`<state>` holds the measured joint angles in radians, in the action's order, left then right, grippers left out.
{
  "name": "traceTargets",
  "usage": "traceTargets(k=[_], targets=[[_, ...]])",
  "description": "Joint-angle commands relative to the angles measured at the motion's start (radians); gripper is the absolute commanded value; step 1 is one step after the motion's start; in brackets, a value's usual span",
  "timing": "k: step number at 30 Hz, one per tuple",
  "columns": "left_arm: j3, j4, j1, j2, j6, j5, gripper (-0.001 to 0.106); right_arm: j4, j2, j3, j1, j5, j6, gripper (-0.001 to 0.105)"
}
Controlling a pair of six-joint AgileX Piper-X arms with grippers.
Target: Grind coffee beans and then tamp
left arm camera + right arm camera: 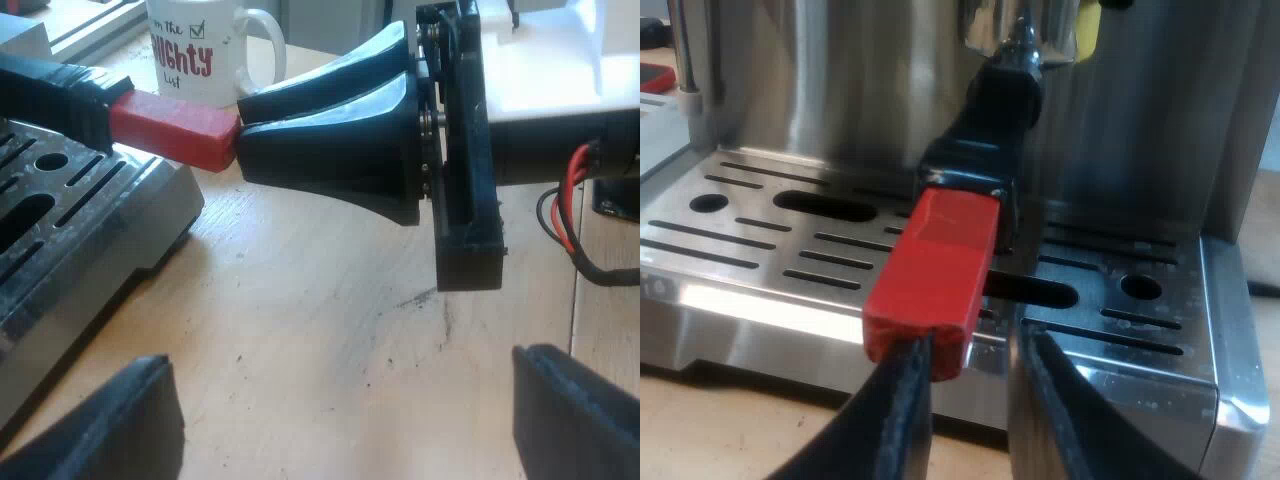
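Dark handle [990, 110] is cut off at the brushed-steel espresso machine [820, 90]. The right gripper [972, 340] has parted tips abutting the handle's red rectangular end [935, 270] without clamping it. The left gripper [340, 365] is spread wide and empty.

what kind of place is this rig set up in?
Probably a coffee-making bench: a steel espresso machine with a slotted drip tray, the holder's red-ended handle at its front, and a printed mug on a wooden table.

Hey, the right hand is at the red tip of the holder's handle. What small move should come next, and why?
Probably ease the right hand forward so its fingers straddle the red end. The fingers are parted but sit at its tip, not around it, so closing now would likely grip little. The holder's handle is locked into the espresso machine.
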<state>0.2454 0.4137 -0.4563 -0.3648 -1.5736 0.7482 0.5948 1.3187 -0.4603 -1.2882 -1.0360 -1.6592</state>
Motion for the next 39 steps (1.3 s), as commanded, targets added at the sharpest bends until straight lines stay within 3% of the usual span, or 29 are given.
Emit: traceTargets(k=[1, 10, 20, 24, 31, 33, 34, 35, 37, 39], targets=[[0.003, -0.015, -0.002, 0.005, 0.003, 0.013, 0.071, 0.052, 0.0, -0.013, 0.034, -0.09, -0.006, 0.022], [0.003, -0.015, -0.002, 0.005, 0.003, 0.013, 0.071, 0.06, 0.0, -0.013, 0.09, -0.044, -0.006, 0.022], [0.003, -0.015, -0.002, 0.005, 0.003, 0.013, 0.071, -0.008, 0.0, -0.013, -0.028, -0.093, -0.024, 0.022], [0.003, -0.015, -0.002, 0.005, 0.003, 0.013, 0.071, -0.076, 0.0, -0.013, -0.086, -0.159, 0.023, 0.023], [0.003, -0.026, -0.002, 0.005, 0.003, 0.013, 0.071, -0.144, 0.0, -0.013, -0.125, -0.157, 0.076, 0.023], [0.003, -0.05, -0.002, 0.005, 0.001, 0.013, 0.071, -0.145, -0.014, -0.013, -0.148, -0.157, 0.078, 0.035], [0.003, -0.05, -0.002, 0.005, 0.001, 0.013, 0.071, -0.145, -0.041, -0.013, -0.161, -0.157, 0.078, 0.051], [0.003, -0.052, -0.002, 0.005, 0.001, 0.013, 0.071, -0.15, -0.054, -0.013, -0.161, -0.157, 0.078, 0.057], [0.026, -0.029, -0.002, 0.005, 0.001, 0.032, 0.071, -0.173, -0.099, -0.019, -0.161, -0.157, 0.078, 0.066], [0.035, -0.015, -0.002, 0.016, 0.001, 0.034, 0.071, -0.211, -0.134, -0.032, -0.159, -0.157, 0.075, 0.066]])
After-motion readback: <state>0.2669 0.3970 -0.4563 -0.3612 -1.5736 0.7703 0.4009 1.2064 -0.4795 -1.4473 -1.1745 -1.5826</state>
